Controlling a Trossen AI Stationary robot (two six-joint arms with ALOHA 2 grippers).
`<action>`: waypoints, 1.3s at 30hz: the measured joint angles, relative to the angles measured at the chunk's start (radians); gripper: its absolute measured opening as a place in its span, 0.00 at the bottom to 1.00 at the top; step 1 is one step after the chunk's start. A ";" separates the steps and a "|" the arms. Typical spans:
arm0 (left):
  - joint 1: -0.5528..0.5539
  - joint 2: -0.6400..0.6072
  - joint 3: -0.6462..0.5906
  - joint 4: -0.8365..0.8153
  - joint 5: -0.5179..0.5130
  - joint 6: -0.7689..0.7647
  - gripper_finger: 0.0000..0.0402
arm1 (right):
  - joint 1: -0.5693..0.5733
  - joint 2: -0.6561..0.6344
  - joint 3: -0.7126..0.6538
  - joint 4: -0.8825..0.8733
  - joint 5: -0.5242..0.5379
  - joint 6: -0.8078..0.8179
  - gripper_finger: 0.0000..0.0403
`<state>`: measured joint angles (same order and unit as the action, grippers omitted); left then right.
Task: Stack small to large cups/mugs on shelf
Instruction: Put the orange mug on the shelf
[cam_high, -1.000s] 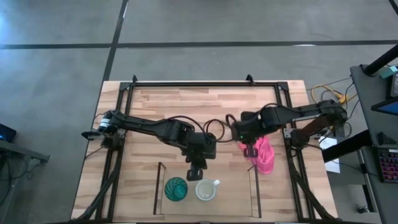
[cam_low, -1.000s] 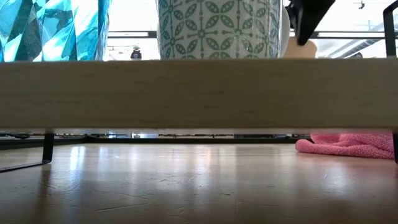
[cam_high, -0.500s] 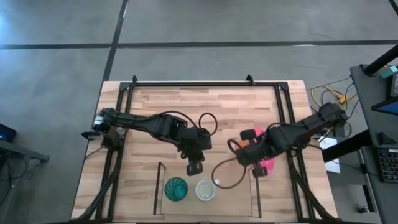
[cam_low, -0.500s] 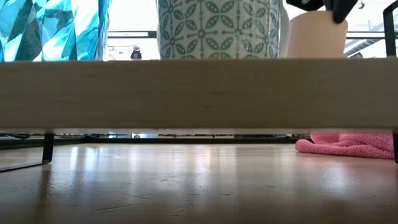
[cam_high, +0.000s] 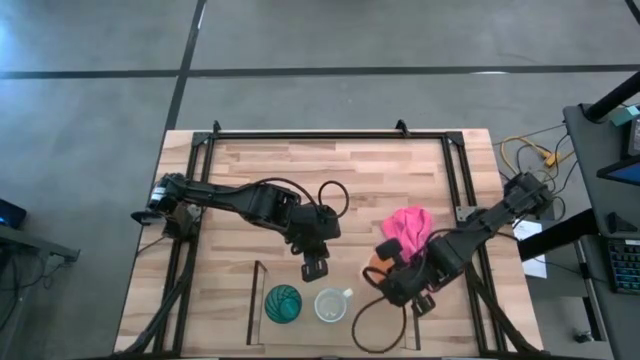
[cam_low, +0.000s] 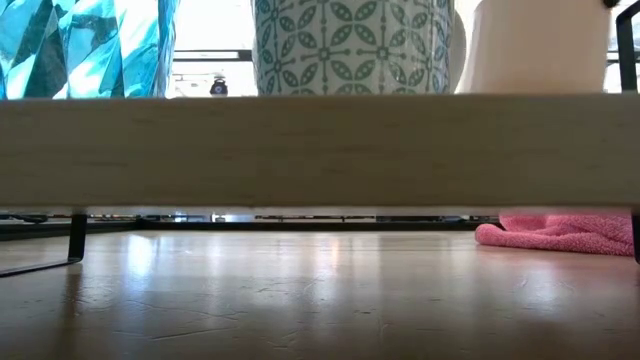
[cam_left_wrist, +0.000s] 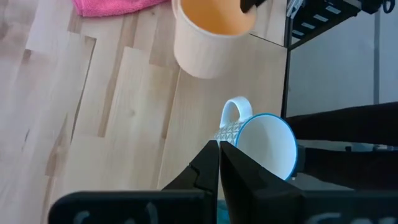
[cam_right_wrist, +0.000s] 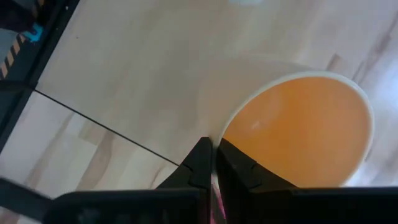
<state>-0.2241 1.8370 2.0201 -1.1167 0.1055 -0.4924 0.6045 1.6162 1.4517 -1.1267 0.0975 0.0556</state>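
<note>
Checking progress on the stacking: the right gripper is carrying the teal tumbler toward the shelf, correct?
No. The right gripper is shut on the orange mug, as the right wrist view shows. In the high view, the teal tumbler already stands in the shelf.

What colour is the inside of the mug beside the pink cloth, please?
Orange inside the mug, cream outside; the right wrist view shows it best.

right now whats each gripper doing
left gripper: shut, holding nothing, above the white mug.
right gripper: shut on the orange mug.
</note>
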 joint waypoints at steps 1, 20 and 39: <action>0.000 0.000 0.000 0.001 0.000 0.000 0.00 | 0.008 0.009 0.000 0.006 0.000 0.009 0.02; 0.000 -0.001 0.000 0.001 0.002 0.001 0.00 | 0.078 0.083 0.000 0.145 0.006 0.181 0.02; 0.000 -0.001 0.000 0.000 0.006 0.011 0.00 | 0.114 0.090 0.001 0.181 -0.021 0.217 0.02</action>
<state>-0.2245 1.8359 2.0201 -1.1164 0.1112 -0.4812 0.7181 1.7061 1.4525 -0.9455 0.0761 0.2726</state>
